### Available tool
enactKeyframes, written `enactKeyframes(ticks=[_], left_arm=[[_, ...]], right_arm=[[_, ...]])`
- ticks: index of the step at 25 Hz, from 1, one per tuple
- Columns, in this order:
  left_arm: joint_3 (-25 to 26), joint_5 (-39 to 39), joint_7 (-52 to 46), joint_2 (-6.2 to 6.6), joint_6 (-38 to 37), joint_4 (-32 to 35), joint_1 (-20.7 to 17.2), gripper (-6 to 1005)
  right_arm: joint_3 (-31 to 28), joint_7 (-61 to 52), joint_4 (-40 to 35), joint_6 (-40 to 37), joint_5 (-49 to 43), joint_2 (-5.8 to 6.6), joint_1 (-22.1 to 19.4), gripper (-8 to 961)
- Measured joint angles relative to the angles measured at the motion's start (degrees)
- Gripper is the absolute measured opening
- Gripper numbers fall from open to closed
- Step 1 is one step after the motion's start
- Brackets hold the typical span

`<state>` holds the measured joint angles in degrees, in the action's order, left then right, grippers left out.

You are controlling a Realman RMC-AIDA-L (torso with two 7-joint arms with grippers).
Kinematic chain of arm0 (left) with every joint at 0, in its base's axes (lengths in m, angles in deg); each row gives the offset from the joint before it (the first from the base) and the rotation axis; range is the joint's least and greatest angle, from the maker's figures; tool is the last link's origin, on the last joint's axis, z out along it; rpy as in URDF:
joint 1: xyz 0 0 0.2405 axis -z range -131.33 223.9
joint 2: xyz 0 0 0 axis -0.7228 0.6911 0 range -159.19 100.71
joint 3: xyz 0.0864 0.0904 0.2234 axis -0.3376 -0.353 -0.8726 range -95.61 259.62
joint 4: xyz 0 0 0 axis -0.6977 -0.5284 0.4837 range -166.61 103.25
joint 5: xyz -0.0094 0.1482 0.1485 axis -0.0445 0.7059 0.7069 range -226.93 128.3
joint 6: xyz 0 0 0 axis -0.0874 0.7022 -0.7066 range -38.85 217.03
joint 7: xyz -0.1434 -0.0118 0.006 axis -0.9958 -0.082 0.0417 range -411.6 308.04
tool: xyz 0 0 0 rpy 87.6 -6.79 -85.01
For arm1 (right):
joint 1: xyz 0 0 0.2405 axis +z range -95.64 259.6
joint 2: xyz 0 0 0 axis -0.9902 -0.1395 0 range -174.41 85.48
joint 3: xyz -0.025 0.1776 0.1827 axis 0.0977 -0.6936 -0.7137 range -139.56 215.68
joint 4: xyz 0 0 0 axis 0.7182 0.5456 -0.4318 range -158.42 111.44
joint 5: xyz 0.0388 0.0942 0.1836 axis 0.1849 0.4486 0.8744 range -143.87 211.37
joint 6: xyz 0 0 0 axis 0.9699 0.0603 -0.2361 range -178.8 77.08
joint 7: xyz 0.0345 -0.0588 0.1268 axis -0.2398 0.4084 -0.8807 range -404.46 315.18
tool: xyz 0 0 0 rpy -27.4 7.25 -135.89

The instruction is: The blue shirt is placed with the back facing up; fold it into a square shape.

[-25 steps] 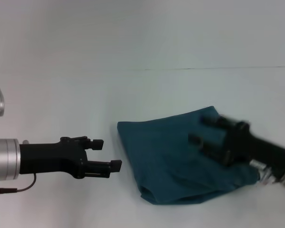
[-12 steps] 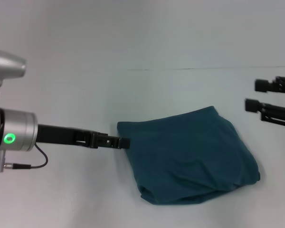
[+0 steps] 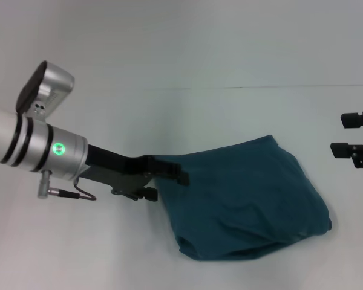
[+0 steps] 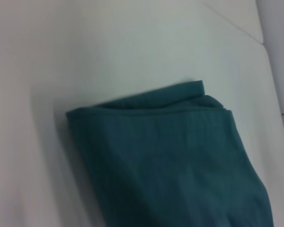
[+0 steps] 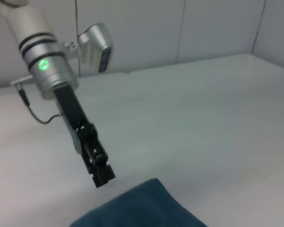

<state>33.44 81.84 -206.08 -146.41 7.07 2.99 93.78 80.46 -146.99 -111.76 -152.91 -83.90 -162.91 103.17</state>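
The blue shirt (image 3: 242, 199) lies as a folded, roughly four-sided bundle on the white table, plain side up; it also covers the lower middle of the left wrist view (image 4: 170, 156), and one corner shows in the right wrist view (image 5: 142, 208). My left gripper (image 3: 167, 185) slants down onto the bundle's left edge, its two black fingers apart and nothing visibly between them; the right wrist view catches it (image 5: 103, 177) just above the shirt corner. My right gripper (image 3: 348, 134) hovers open at the right edge of the head view, well clear of the shirt.
The white table (image 3: 109, 254) stretches around the shirt on all sides. A seam line (image 3: 260, 87) crosses the far part of the table. A pale panelled wall (image 5: 180, 28) stands behind the table.
The right gripper lifted off the shirt and pulled away to the right edge. The left arm swung up, tilted down and advanced right until its fingers reached the shirt's left edge.
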Motion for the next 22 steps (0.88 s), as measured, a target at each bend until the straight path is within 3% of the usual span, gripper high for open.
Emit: enactKeyframes(ticks=[4,11,22], left_arm=[[-0.7,0.1,-1.2,-0.9,1.1,-1.9,0.9,846],[-1.9,0.4,-1.5,-3.62,3.7,-4.2,1.5,842],[-3.3,1.1,-1.4,-4.54,6.3,-4.2,2.0,836]], right_arm=[[-0.4,-2.6,-2.7,-1.2,-2.5,0.13,0.6,593],[-3.6,-4.8,-4.5,-5.3,-4.6,0.98,2.9,593],[-3.9,-4.9,-4.8,-5.4,-4.7,0.58,3.1,595]])
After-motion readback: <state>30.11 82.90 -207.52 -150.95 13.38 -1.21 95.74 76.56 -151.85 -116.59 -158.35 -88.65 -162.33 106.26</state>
